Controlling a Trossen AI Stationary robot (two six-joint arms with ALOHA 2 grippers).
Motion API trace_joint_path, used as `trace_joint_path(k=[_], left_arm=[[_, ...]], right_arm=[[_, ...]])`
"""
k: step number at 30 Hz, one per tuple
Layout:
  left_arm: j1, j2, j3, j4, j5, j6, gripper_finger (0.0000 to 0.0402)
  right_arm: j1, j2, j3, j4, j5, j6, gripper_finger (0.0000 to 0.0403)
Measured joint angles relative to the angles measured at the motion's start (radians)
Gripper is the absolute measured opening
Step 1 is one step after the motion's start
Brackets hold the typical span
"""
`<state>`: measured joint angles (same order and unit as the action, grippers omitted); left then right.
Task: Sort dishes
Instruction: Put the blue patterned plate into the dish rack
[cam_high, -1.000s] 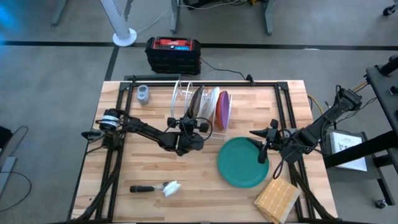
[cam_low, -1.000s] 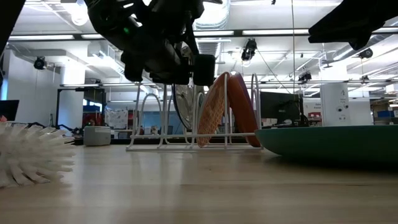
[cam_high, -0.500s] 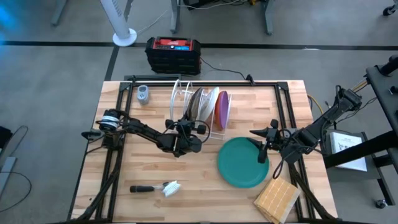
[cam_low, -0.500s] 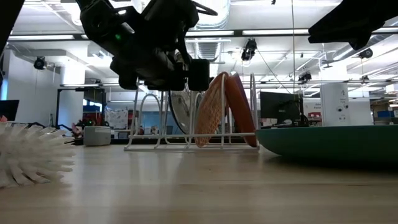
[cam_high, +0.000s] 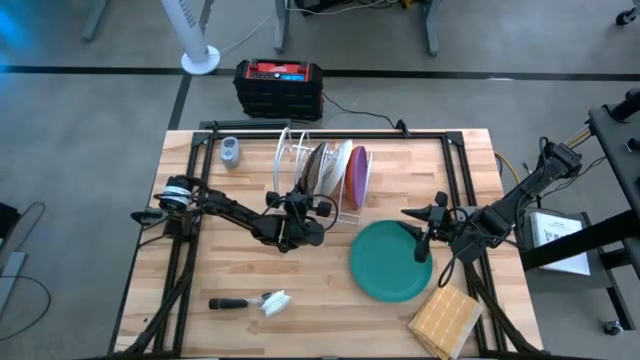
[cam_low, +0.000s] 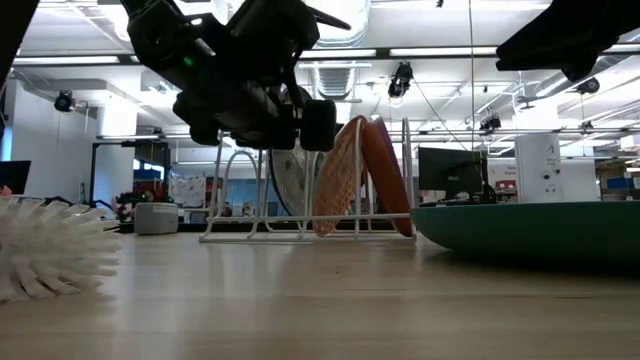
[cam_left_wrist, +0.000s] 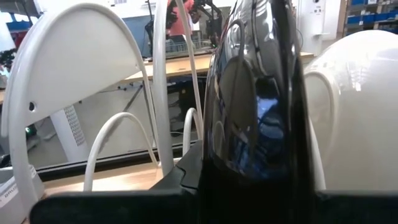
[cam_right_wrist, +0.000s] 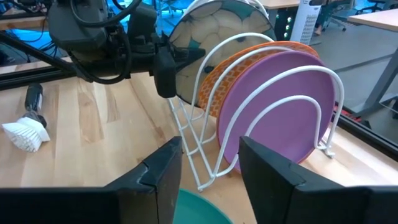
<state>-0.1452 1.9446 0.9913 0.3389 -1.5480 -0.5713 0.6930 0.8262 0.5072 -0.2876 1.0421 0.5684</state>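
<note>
At the centre of the high view we see four plates standing on edge in the rack (cam_high: 300, 150): dark plate, white plate, orange plate (cam_high: 343, 172) and purple plate (cam_high: 360, 176). Just below, our left gripper (cam_high: 305, 205) is clamped on the dark plate's edge. Right of centre, the teal plate (cam_high: 385, 265) lies flat, with our right gripper (cam_high: 415, 232) over its rim, fingers apart.

In the left wrist view a dark plate (cam_left_wrist: 255, 106) fills the middle so closely that the left end effector's grip on it is hidden. In the low view the teal-green plate (cam_low: 530, 232) is cut off at the right edge, and the brush (cam_low: 50, 245) at the left. Rack wires (cam_right_wrist: 249, 118) cross the 4 standing plates, the orange plate (cam_right_wrist: 239, 62) mostly hidden behind the purple plate (cam_right_wrist: 280, 93).
</note>
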Motion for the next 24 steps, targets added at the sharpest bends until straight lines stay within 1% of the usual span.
trace_joint_path(k=[4, 13, 18, 24], left_arm=[[-0.002, 0.000, 0.000, -0.030, 0.017, 0.000, 0.0040], [-0.003, 0.000, -0.001, -0.037, 0.044, -0.006, 0.0041], [-0.003, 0.000, -0.001, -0.044, 0.055, -0.015, 0.0052], [-0.003, 0.000, -0.001, -0.044, 0.055, -0.015, 0.0050]], right_arm=[[0.000, 0.000, 0.000, 0.000, 0.000, 0.001, 0.0154], [0.000, 0.000, 0.000, 0.000, 0.000, 0.000, 0.0145], [0.000, 0.000, -0.001, 0.000, 0.000, 0.001, 0.0152], [0.000, 0.000, -0.001, 0.000, 0.000, 0.000, 0.0158]])
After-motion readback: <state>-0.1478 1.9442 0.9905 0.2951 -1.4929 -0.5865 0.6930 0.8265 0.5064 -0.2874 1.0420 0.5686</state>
